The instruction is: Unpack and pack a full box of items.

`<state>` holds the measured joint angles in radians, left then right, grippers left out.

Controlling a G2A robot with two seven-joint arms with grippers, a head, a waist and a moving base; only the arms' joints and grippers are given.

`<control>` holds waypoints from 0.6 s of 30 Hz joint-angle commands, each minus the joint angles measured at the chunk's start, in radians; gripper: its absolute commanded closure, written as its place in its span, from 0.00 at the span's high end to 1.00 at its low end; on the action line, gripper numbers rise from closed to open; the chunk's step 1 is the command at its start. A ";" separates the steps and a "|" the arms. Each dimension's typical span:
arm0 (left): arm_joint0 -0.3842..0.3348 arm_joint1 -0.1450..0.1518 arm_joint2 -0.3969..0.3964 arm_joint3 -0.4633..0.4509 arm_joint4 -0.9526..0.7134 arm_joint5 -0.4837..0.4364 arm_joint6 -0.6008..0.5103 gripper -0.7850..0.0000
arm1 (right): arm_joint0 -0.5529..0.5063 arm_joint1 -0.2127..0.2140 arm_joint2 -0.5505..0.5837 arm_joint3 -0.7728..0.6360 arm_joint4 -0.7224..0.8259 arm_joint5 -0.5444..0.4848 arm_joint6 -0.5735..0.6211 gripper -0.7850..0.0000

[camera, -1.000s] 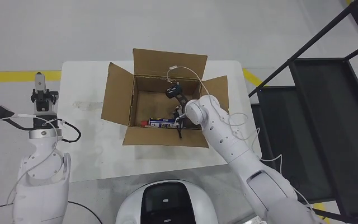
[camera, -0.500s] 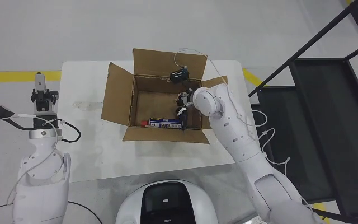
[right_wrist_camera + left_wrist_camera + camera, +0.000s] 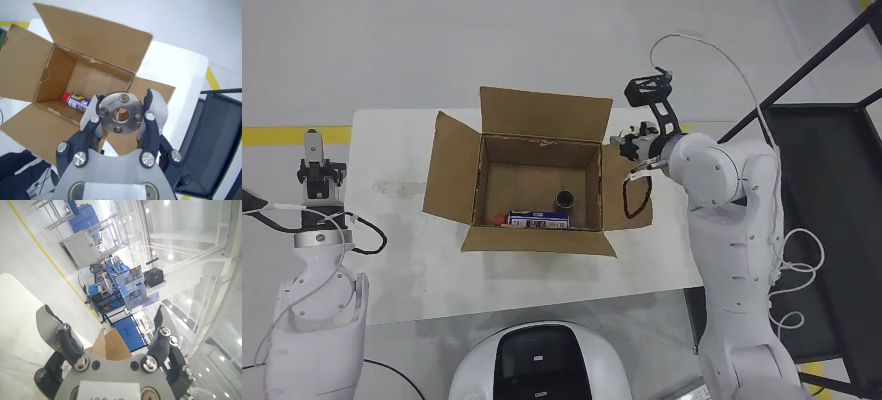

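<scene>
Note the black steel stair frame (image 3: pixel 802 200) just right of the white table (image 3: pixel 392 250), near your right gripper (image 3: pixel 122 95), whose fingers pinch a round grey metal flange with bolt holes (image 3: pixel 132 108) over the right flap of the open brown cardboard box (image 3: pixel 542 110). Inside the box, a blue-and-yellow spray can (image 3: pixel 532 217) lies along the near wall, with a dark ring-shaped part (image 3: pixel 567 200) beside it on the right. Your left gripper (image 3: pixel 102 321) sits off the table's left edge with its fingers spread.

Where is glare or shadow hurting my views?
Left wrist view: ceiling lamps flare into pale haze, straight beams bow near the edges. Right wrist view: even light; a sheen on the round steel flange that the right gripper holds in its jaws; the blue and yellow spray can shows plainly. Top view: the brown cardboard box shades its own floor, yet the can shows.
</scene>
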<state>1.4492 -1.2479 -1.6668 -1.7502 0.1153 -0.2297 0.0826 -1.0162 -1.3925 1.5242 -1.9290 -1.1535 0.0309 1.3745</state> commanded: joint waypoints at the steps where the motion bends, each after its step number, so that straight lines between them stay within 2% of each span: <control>1: 0.000 0.000 0.000 0.000 0.000 0.000 0.000 1.00 | -0.024 0.005 0.031 0.001 -0.035 0.013 -0.022 0.00; 11: 0.000 0.000 0.000 0.000 0.000 0.000 0.000 1.00 | -0.202 0.019 0.073 0.070 -0.159 0.068 -0.168 0.00; 18: 0.000 0.000 0.000 0.000 0.000 0.000 0.000 1.00 | -0.233 0.019 0.072 0.139 -0.158 0.124 -0.263 0.00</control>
<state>1.4492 -1.2479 -1.6668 -1.7502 0.1153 -0.2297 0.0826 -1.2481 -1.3739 1.5988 -1.7973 -1.3090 0.1544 1.1205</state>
